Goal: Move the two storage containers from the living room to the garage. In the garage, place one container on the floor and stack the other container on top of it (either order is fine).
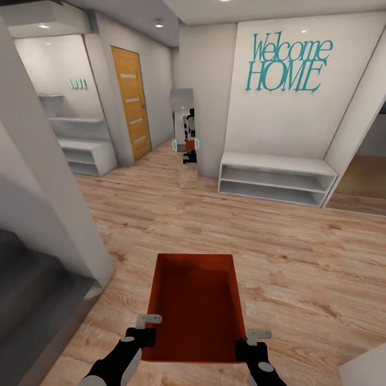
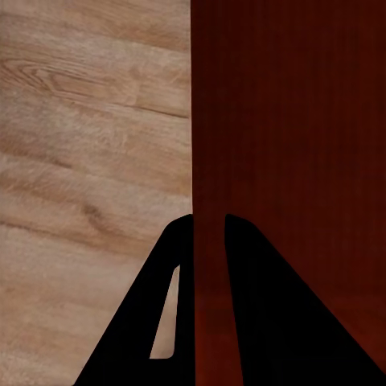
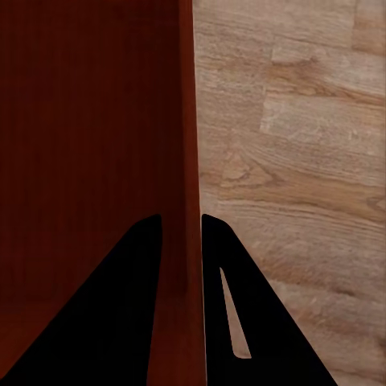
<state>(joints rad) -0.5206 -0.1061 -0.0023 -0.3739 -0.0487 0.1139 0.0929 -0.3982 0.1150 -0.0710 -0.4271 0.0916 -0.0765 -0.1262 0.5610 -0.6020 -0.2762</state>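
Note:
One orange-red storage container point(image 1: 195, 300) hangs level over the light wood plank floor point(image 1: 300, 257), just in front of me, its open top showing an empty ribbed bottom. My left gripper point(image 1: 146, 329) is shut on its near left wall and my right gripper point(image 1: 252, 343) on its near right wall. The left wrist view has the left gripper point(image 2: 209, 221) straddling the container's wall point(image 2: 281, 121), one finger inside and one outside. The right gripper point(image 3: 181, 221) pinches the opposite wall point(image 3: 88, 121) the same way. The second container is out of view.
A low white shelf bench point(image 1: 276, 179) stands under teal "Welcome HOME" lettering point(image 1: 287, 61). A wooden door point(image 1: 131, 102) and white shelves point(image 1: 88, 155) are at the far left. A mirror point(image 1: 185, 123) stands ahead. A grey wall corner point(image 1: 53, 214) juts in close on the left.

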